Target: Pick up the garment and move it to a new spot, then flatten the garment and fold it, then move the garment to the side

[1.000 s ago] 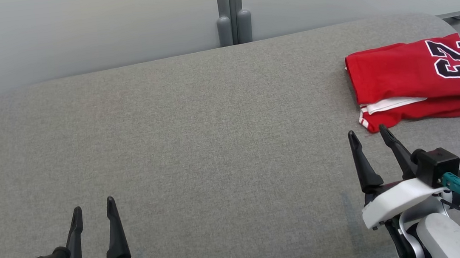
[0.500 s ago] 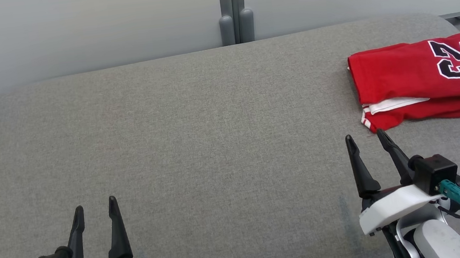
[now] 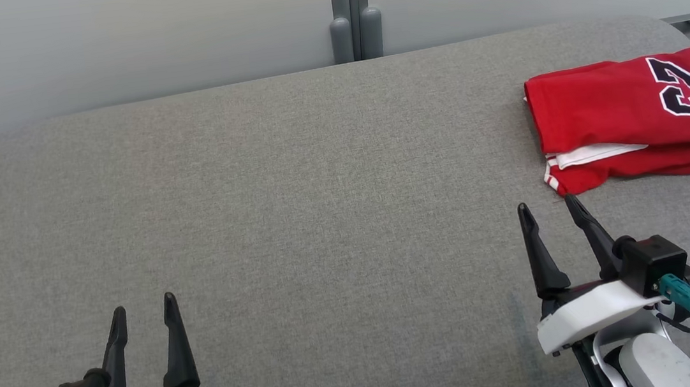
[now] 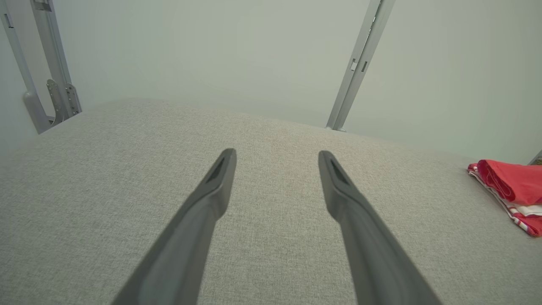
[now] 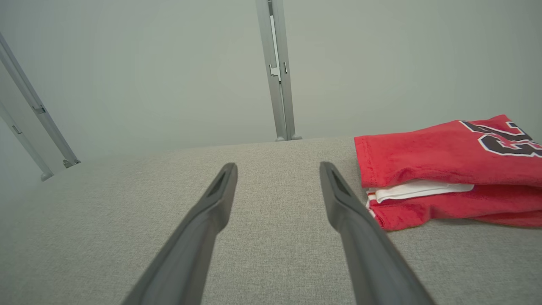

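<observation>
The garment (image 3: 626, 119) is a red jersey with a black and white number, lying folded near the right edge of the grey fabric surface (image 3: 295, 211). White trim shows along its near fold. My right gripper (image 3: 545, 206) stands open just in front of the garment's near left corner, apart from it, nothing between its fingers. In the right wrist view the garment (image 5: 449, 169) lies to the right of the right gripper (image 5: 277, 167). My left gripper (image 3: 143, 309) stands open at the lower left, far from the garment. The left wrist view has the garment (image 4: 512, 190) at its right edge, with the left gripper (image 4: 276, 153) over bare fabric.
A pale wall with a grey vertical post (image 3: 353, 13) runs behind the surface. The surface's right edge curves down just past the garment. A wide stretch of bare grey fabric lies between the two grippers.
The whole head view has shifted slightly, so the camera moved. My right gripper has drawn back a little from the garment's near corner. The left gripper holds still.
</observation>
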